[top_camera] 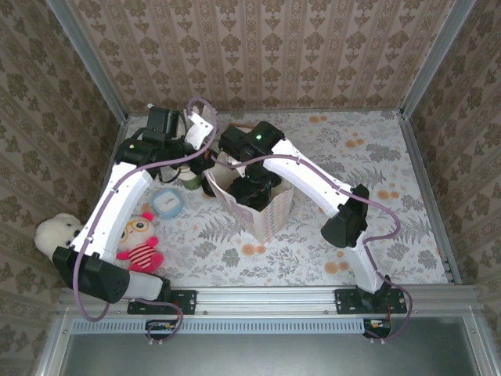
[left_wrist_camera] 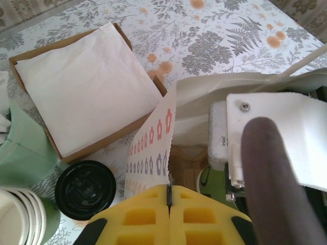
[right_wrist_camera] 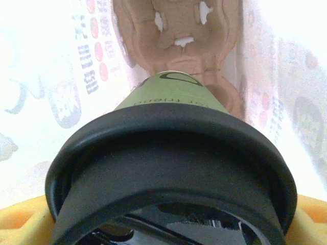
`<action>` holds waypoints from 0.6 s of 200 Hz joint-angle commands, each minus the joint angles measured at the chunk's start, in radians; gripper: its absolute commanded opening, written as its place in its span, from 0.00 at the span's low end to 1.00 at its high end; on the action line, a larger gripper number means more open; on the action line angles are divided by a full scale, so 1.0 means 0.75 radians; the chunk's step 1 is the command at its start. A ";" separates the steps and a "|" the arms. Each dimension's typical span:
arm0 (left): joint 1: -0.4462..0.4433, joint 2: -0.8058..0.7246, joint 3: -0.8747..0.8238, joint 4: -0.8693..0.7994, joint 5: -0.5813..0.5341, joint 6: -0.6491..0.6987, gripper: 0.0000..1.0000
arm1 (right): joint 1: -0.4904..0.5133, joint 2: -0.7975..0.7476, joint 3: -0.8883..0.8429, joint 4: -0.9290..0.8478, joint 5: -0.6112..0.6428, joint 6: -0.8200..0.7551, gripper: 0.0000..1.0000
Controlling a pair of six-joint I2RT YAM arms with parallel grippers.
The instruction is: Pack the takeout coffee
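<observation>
My right gripper (right_wrist_camera: pixel 166 224) is clenched around the takeout coffee (right_wrist_camera: pixel 171 97), centre frame inside the paper bag (left_wrist_camera: pixel 153 140), over its cardboard cup tray (right_wrist_camera: pixel 176 23); my left gripper (left_wrist_camera: pixel 168 201) pinches the bag's rim.

Takeout coffee cup, black lid: one – takeout coffee (right_wrist_camera: pixel 168 138) inside paper bag (top_camera: pixel 270 218); loose black lid (left_wrist_camera: pixel 85 190) on table (top_camera: pixel 368 196) just beside bag.
Paper bag: one, mid-table.
Cup carrier (right_wrist_camera: pixel 176 30): one, on bag floor.
Lidless-cup stack (left_wrist_camera: pixel 20 217): one, cup count unclear.
Pale green cup (left_wrist_camera: pixel 23 148): one.
Cardboard tray (left_wrist_camera: pixel 110 137): one, holding napkin pile (left_wrist_camera: pixel 87 87).
Plush toys: two, at table's left edge – white bear (top_camera: pixel 59 233), pink striped doll (top_camera: pixel 139 247).
Small blue round item (top_camera: pixel 166 204): one.
Arms: two – left arm (top_camera: pixel 117 200), right arm (top_camera: pixel 313 174).
</observation>
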 commanded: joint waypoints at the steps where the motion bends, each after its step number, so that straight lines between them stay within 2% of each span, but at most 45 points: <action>1: -0.016 0.029 -0.011 -0.057 -0.009 0.012 0.00 | 0.016 -0.098 0.112 -0.084 0.030 0.018 0.52; 27: -0.018 0.037 -0.003 -0.070 -0.012 0.018 0.00 | 0.011 -0.132 0.141 -0.089 0.012 0.027 0.52; 76: -0.015 0.019 -0.003 -0.090 -0.016 0.045 0.00 | -0.004 -0.179 0.155 -0.157 0.088 0.023 0.52; 120: -0.016 0.020 -0.009 -0.097 0.010 0.065 0.00 | -0.025 -0.175 0.179 -0.192 0.061 0.000 0.52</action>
